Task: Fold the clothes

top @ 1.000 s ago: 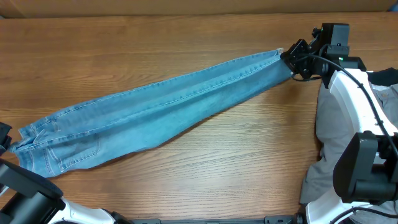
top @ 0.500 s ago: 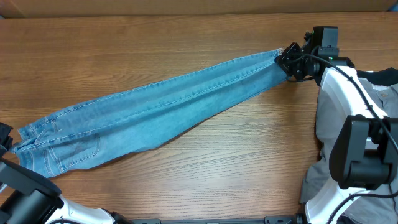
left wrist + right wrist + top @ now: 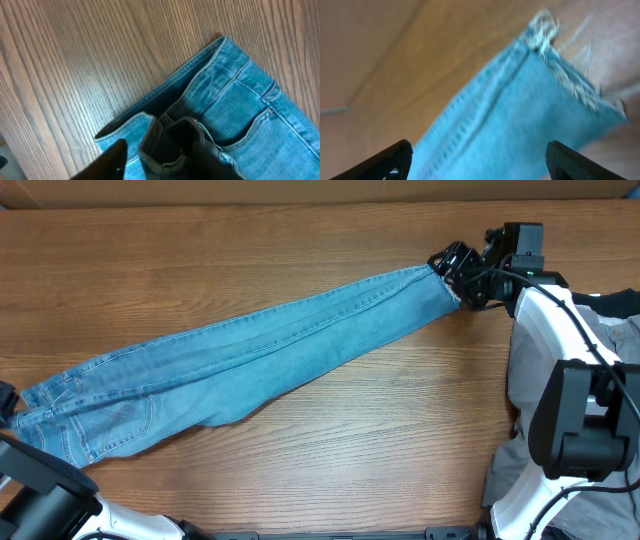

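The clothes, light blue jeans [image 3: 250,355], lie stretched in a long diagonal strip across the wooden table [image 3: 300,240]. Their frayed ankle hem [image 3: 560,70] points to the back right. My right gripper [image 3: 447,265] hovers at that hem, and in the right wrist view it [image 3: 480,155] is wide open with only denim lying below. The waistband [image 3: 165,95] and a stitched pocket [image 3: 250,130] are at the front left. There my left gripper [image 3: 162,155] stands open, its jaws apart on either side of a raised fold of waistband.
A heap of grey cloth [image 3: 620,310] lies at the right edge behind and under the right arm [image 3: 545,330]. The left arm's base [image 3: 40,500] fills the front left corner. The table's far edge runs along the top.
Both grippers went from shut to open. The right one let go of the ankle hem and shifted slightly left. The waist end has shifted slightly left.
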